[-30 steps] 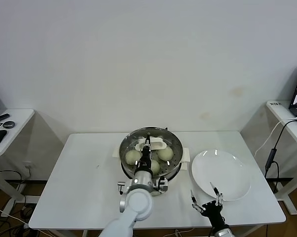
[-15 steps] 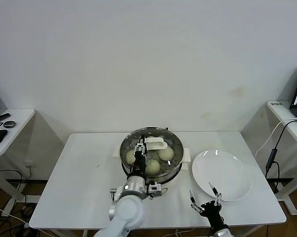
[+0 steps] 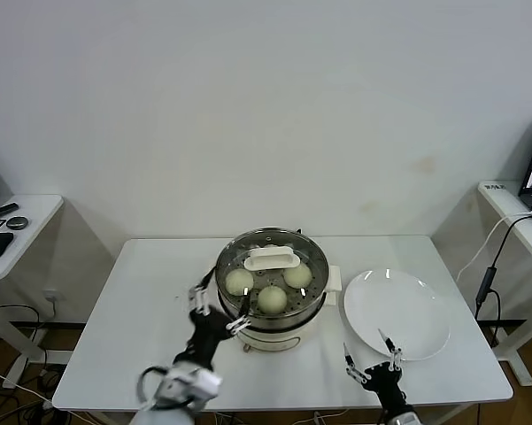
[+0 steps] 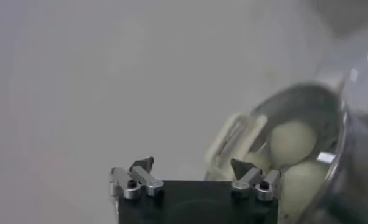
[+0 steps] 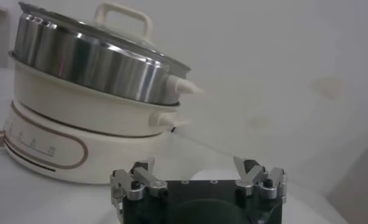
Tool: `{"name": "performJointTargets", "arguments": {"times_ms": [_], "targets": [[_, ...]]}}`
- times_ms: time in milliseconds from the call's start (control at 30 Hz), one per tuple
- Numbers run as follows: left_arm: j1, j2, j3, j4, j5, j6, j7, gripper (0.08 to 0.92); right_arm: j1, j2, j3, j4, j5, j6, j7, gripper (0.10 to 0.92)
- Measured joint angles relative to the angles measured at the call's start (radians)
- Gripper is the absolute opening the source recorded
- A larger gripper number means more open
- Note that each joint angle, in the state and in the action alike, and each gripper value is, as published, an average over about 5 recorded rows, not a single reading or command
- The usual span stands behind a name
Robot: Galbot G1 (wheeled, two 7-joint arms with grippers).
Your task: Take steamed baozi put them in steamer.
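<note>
Fingers of the left gripper (image 3: 218,305) stand spread and empty, just at the left side of the steamer (image 3: 314,301). Three steamed baozi (image 3: 272,298) lie inside it, under a glass lid (image 3: 271,258). Right gripper (image 3: 372,359) is open too, near the white plate (image 3: 416,310).

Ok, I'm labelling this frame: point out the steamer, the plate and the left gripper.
steamer (image 3: 225,262), head view, on its steel rim.
plate (image 3: 416,305), head view, on its bare white middle.
left gripper (image 3: 219,306), head view, midway between its open fingertips.
</note>
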Motion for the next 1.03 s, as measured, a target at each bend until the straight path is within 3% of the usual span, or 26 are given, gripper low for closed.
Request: {"name": "performJointTargets", "arguments": {"times_ms": [233, 500, 1033], "targets": [[0.186, -0.038, -0.136, -0.020, -0.308, -0.162, -0.063, 0.823, -0.034, -0.040, -0.016, 0.043, 0.110, -0.065, -0.004, 0.823], [0.324, -0.073, -0.234, 0.042, -0.518, -0.275, -0.055, 0.823, -0.070, -0.069, -0.022, 0.070, 0.200, -0.117, -0.002, 0.823], [0.425, -0.099, -0.310, 0.151, -0.652, -0.396, -0.026, 0.823, -0.105, -0.087, -0.033, 0.100, 0.265, -0.127, -0.013, 0.823]]}}
